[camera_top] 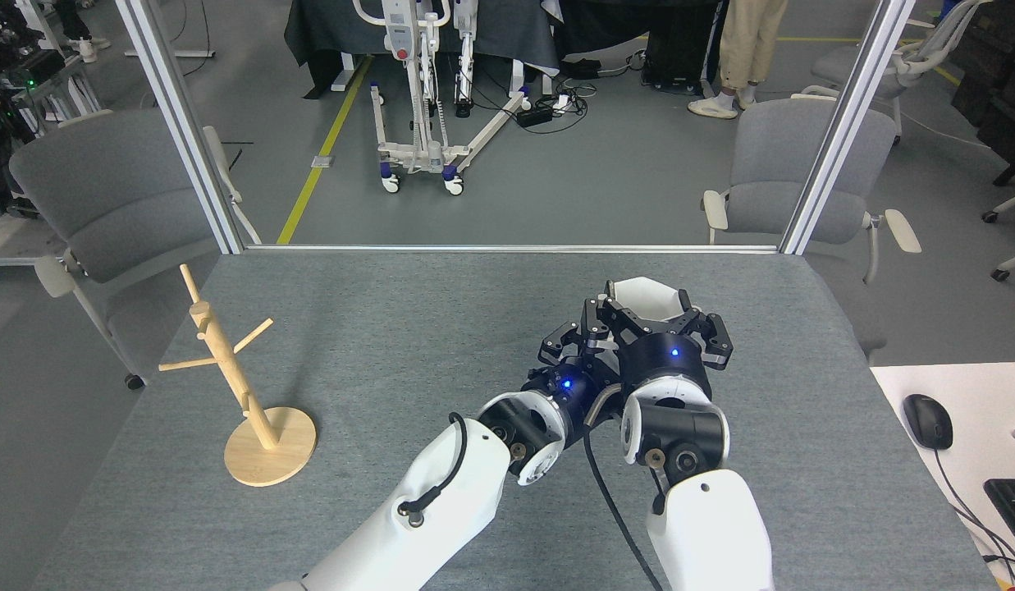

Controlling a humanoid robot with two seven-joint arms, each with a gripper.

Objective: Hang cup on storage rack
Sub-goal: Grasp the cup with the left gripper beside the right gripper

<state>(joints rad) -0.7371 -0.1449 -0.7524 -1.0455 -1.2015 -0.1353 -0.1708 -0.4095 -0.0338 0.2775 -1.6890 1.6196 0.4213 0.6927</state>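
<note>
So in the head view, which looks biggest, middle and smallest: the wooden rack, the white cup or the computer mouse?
1. Storage rack, clearly the largest.
2. Cup, though the right gripper hides much of it, so its full size is uncertain.
3. Mouse, looks smallest.
</note>
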